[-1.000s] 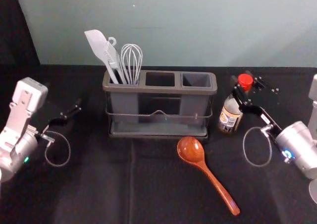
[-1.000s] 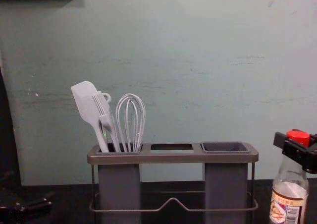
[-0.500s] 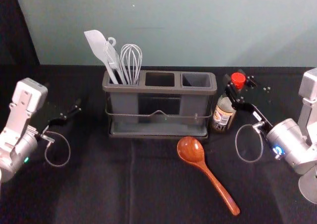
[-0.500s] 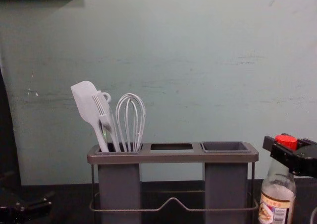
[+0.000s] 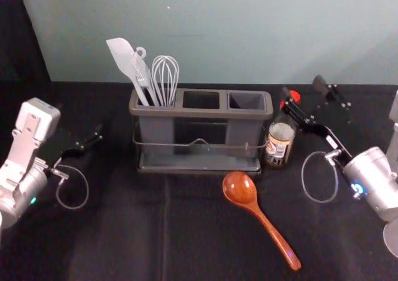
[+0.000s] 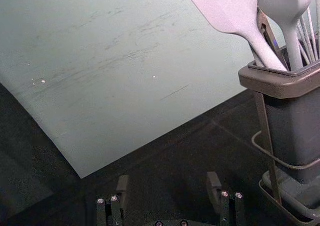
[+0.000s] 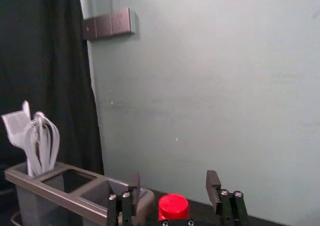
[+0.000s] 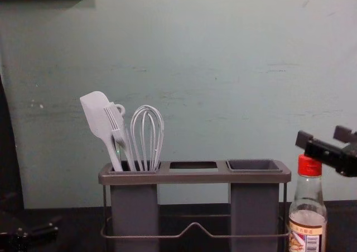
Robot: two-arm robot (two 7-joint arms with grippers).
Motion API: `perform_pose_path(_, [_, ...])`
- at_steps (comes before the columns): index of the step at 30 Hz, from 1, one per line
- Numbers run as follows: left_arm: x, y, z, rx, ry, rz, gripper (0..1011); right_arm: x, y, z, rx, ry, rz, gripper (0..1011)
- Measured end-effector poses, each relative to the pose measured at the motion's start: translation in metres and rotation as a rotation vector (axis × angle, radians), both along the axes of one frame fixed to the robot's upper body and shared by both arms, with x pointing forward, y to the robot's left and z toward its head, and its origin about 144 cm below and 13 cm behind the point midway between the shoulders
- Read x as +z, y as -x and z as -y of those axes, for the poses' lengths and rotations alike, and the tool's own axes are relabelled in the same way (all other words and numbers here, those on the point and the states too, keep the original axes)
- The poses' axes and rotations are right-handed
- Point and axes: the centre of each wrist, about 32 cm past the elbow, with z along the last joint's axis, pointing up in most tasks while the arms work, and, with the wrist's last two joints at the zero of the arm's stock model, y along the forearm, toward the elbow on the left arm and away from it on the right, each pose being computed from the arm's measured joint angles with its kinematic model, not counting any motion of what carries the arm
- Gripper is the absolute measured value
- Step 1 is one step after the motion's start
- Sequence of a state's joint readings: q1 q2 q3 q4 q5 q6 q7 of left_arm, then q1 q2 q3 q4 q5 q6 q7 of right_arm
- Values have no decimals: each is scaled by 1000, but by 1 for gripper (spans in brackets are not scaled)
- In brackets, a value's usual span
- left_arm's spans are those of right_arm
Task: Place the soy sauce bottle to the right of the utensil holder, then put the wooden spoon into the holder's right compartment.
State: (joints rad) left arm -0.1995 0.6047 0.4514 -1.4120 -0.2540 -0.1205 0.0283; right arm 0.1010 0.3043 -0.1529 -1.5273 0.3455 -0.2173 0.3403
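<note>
Silver-and-black machinery here, a small coloured light glowing on each arm!
Over at nine o'clock in the head view, the left arm, smooth silver cylinder (image 5: 28, 184), pale boxy housing (image 5: 40, 116), flat grey bracket (image 5: 23, 145) and green light (image 5: 33, 200), leads to a slim black gripper, the left one (image 5: 81, 122); a thin grey looped cable (image 5: 87, 188) curls there. Now between three and four, the right arm: matching silver barrel (image 5: 373, 172), blue light (image 5: 357, 188), another grey cable loop (image 5: 303, 181). At two, the black right gripper (image 5: 303, 88), a little white label (image 5: 332, 142) behind, and, look, shiny round screws (image 7: 238, 194) in the wrist view!
</note>
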Motion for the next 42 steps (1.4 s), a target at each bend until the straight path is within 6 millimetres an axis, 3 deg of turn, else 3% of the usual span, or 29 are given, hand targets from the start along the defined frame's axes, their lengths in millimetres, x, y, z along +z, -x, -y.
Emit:
perform_pose_path(7, [0, 0, 0, 0, 0, 0, 1000, 14, 29, -8, 0, 24, 12, 1003])
perform_pose_path(17, [0, 0, 0, 0, 0, 0, 1000, 6, 68, -36, 32, 151, -158, 1000])
perform_pose_path(29, [0, 0, 0, 0, 0, 0, 1000, -22, 82, -64, 61, 212, -287, 1000])
perform_pose_path(42, [0, 0, 0, 0, 0, 0, 1000, -25, 82, -66, 59, 208, -287, 1000])
